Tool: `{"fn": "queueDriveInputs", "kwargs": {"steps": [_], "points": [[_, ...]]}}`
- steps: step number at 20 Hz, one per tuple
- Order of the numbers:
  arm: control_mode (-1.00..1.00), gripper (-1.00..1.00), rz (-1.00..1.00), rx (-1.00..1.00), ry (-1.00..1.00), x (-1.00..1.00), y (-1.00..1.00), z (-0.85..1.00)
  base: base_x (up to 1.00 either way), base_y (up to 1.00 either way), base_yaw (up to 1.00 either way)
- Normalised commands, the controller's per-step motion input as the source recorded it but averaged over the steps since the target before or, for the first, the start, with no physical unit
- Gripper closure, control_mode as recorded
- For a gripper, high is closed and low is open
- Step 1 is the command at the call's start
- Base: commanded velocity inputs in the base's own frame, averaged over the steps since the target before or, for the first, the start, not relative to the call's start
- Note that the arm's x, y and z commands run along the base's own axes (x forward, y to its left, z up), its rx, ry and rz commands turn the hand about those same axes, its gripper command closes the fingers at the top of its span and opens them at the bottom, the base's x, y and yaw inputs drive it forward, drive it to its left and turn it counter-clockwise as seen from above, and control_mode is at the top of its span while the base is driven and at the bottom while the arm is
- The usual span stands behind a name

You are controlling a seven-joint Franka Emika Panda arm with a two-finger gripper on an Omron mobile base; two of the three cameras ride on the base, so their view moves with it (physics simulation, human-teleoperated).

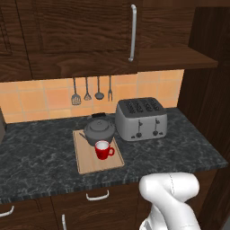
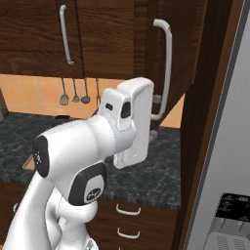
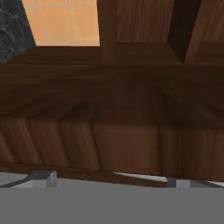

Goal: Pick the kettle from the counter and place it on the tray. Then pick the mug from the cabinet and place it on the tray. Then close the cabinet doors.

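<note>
Setting: a dark kitchen corner with orange tiled backsplash, where the long black marbled stone counter (image 1: 40, 143) runs above dark wood drawers.
Tray: the flat light wood board (image 1: 90, 162) lies on the counter, just left of the boxy silver toaster (image 1: 141, 118).
Kettle: the squat dark grey metal kettle (image 1: 99, 130) sits at the tray's back end.
Mug: the small glossy red mug (image 1: 104, 150) stands on the tray just in front of the kettle, handle to the right.
Cabinet doors: the left dark wood panel with its long silver bar handle (image 1: 133, 32) looks closed; the right panel (image 2: 168, 58) is swung outward, its shelf exposed.
Claw: the two-finger gripper (image 2: 154, 113) is by the open door's bar handle; fingers spread wide, pinching nothing.
Stage: probably only the right door remains.
Risk: pushing at the bar could let a finger slip or hook behind it, leaving the door ajar.
</note>
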Motion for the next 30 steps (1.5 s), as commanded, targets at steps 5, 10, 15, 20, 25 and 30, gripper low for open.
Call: {"fn": "queueDriveInputs", "kwargs": {"steps": [5,10,15,20,25,30], "points": [[-1.0,-1.0,0.17,-0.15,0.02,0.78,0.62,-0.04,0.0,0.0,0.0],[-1.0,-1.0,0.13,-0.19,0.03,0.83,0.62,-0.09,0.0,0.0,0.0],[-1.0,-1.0,0.1,-0.17,0.0,0.88,0.64,-0.11,0.0,0.0,0.0],[-1.0,-1.0,0.12,-0.12,0.0,0.89,0.64,-0.19,0.0,0.0,0.0],[-1.0,-1.0,0.12,-0.05,0.0,0.95,0.63,-0.25,0.0,0.0,0.0],[-1.0,-1.0,0.07,0.0,0.0,1.0,0.55,-0.24,0.0,0.0,0.0]]}}
